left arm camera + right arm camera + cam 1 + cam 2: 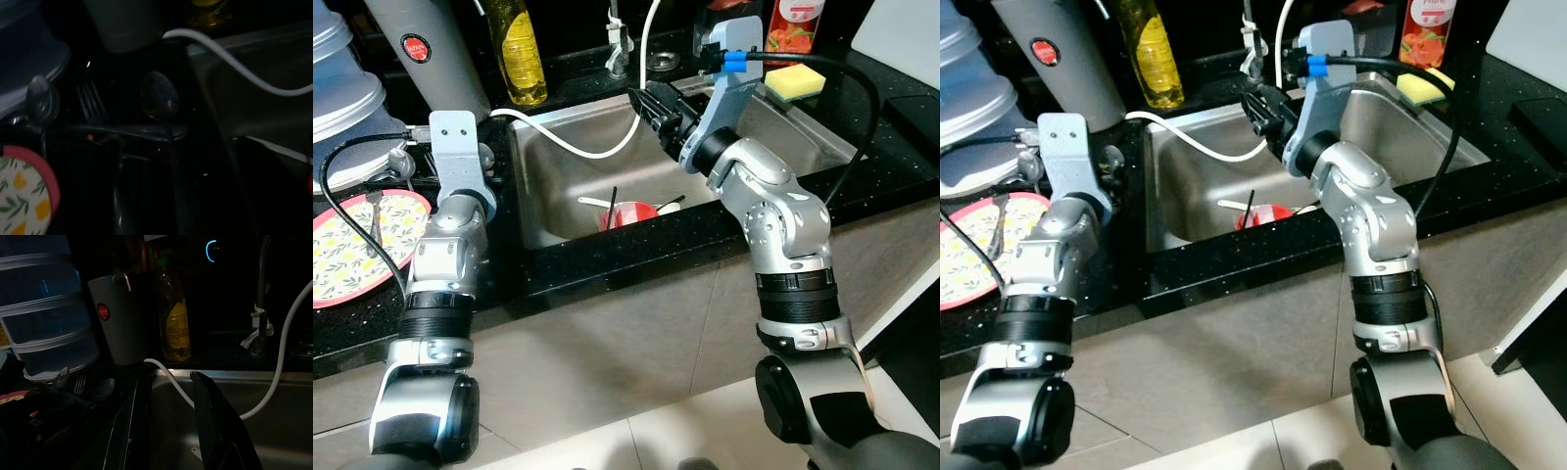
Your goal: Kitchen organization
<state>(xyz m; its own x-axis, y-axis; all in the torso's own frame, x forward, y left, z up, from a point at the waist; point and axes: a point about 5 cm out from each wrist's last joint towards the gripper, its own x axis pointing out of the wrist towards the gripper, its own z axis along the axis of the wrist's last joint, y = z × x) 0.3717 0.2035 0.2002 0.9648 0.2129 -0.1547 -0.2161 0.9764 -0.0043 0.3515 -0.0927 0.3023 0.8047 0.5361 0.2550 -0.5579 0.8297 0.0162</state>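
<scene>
Nearby: white hose [597, 149] across sink [558, 186].

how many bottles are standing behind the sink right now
2 that I can make out. A yellow oil bottle stands at the back left corner of the sink, and a red-labelled bottle at the back right, behind the sponge. Others may be hidden.

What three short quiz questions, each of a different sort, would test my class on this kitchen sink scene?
1. True or false: the right hand is over the sink, fingers apart.
2. What lies on the counter right of the sink? A) yellow sponge B) fork C) plate
3. Fill in: the patterned plate has a ___ rim.

Key: 1 true; 2 A; 3 red
</scene>
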